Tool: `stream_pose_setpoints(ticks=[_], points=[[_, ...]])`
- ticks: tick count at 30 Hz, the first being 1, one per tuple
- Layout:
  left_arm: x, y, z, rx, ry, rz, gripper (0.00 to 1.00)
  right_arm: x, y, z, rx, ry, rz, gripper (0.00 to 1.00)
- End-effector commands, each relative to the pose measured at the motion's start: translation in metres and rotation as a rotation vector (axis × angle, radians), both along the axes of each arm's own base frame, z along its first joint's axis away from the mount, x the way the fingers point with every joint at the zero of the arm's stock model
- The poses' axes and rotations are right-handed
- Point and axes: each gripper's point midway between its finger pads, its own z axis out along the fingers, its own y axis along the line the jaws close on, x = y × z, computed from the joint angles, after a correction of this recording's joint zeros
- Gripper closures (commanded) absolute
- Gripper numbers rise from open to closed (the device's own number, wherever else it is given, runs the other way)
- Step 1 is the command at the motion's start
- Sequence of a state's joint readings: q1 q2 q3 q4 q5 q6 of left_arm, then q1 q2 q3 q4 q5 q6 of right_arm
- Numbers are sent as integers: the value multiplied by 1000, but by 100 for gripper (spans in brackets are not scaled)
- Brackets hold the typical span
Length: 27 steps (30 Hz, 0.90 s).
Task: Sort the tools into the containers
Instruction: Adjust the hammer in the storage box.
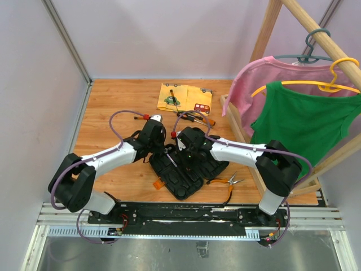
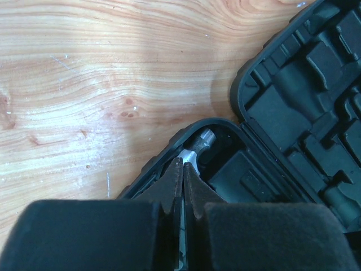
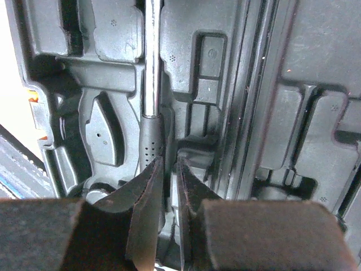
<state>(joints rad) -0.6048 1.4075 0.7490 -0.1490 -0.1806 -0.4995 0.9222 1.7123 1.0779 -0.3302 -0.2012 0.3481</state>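
Left hand [image 2: 183, 169] shut and empty over a steel-shafted tool [image 2: 202, 140] I am seating in the open case [image 1: 189, 183]; right hand [image 3: 169, 166] nearly closed (grip unclear). Pliers [image 1: 228, 182] and screwdrivers [image 1: 197, 117] are lying outside, awaiting sorting.

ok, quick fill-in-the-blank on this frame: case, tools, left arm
1. The black tool case lies ____ on the table between the two arms.
2. The orange-handled pliers lie on the table to the ____ of the case.
3. One screwdriver rests on a ____ cloth.
4. The left end effector is ____ over a thin metal shaft.

Missing words: open; right; yellow; shut.
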Motion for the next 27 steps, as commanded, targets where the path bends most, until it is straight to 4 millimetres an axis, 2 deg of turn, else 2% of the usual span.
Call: stream_pose_setpoints(ticks=[1, 9, 17, 22, 27], points=[[4, -9, 6, 15, -5, -47, 96, -7, 5, 6, 33, 15, 4, 82], [-1, -2, -1, 48, 14, -45, 95, -11, 5, 4, 36, 36, 10, 78], [-6, -2, -11, 50, 35, -55, 95, -10, 6, 19, 76, 5, 10, 76], [-11, -1, -13, 45, 42, -60, 95, -14, 10, 30, 121, 5, 20, 72], [-13, -1, -10, 41, 41, -69, 92, -16, 11, 24, 114, 25, 22, 71]])
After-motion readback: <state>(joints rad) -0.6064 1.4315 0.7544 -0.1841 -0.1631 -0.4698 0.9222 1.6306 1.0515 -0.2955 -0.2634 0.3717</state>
